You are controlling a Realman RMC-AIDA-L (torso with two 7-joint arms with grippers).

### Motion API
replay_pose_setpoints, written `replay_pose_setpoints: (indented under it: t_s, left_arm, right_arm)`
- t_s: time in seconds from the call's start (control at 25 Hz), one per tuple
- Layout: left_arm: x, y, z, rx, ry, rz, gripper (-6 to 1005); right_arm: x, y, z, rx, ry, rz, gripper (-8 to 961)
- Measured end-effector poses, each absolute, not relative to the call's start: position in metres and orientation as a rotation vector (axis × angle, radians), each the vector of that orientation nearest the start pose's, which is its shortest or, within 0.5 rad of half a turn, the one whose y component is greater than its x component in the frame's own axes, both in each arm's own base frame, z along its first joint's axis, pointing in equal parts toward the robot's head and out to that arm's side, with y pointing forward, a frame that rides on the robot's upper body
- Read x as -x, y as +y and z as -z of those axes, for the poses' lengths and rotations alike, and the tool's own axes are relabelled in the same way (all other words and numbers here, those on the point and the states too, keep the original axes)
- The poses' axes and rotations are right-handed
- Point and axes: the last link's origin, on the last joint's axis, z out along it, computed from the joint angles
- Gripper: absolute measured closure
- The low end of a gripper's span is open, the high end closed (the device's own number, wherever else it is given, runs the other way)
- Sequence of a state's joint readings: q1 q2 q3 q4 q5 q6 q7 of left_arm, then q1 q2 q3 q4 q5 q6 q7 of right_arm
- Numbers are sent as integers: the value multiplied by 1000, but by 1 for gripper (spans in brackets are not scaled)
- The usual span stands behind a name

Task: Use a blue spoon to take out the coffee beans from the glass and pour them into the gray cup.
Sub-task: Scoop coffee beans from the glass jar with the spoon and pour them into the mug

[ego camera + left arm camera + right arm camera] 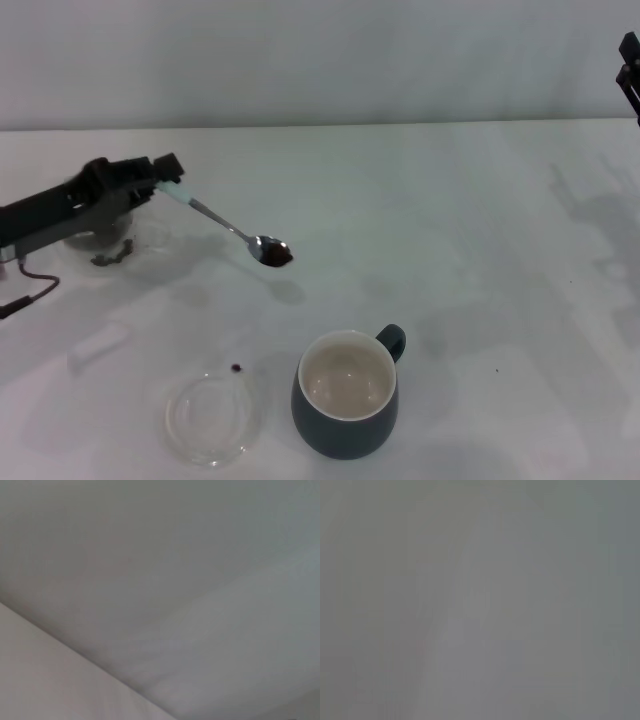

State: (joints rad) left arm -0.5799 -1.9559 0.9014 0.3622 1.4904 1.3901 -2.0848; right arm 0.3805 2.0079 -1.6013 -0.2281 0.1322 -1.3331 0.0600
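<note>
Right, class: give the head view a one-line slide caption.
Left gripper holds blue-handled metal spoon of dark coffee beans above the table, short of the blue-gray ceramic cup.

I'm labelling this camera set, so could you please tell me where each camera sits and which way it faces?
Head view: from the robot's head, looking forward and down at the white table; the left end effector holds the blue spoon, loaded with coffee beans, above the table short of the gray cup; the right end effector shows at the edge.
Left wrist view: on the left wrist; only blank pale surfaces, no arm parts.
Right wrist view: on the right wrist; featureless gray.
Shared: nothing recognisable.
</note>
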Motion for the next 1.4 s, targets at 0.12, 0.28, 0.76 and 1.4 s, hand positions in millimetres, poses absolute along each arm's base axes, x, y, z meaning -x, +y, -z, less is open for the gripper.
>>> replay_pose_setpoints:
  t_s: [0.12,0.28,0.76,1.4]
  left_arm:
    - [254,364,-9,2222,-1758,1172,870]
    - [246,362,0,2284,-1761,1151,870]
    - [233,352,17,2431,-1758,1076,870]
    - [222,358,11,2568,-1604,918,870]
  right_arm:
    - [-326,333,-57,1507,163,-685,220]
    - [-328,332,-57,1505,170,-679,220]
    - [-336,328,-57,1498,199,-659,220]
    - [-343,319,-57,1493,215,-645,220]
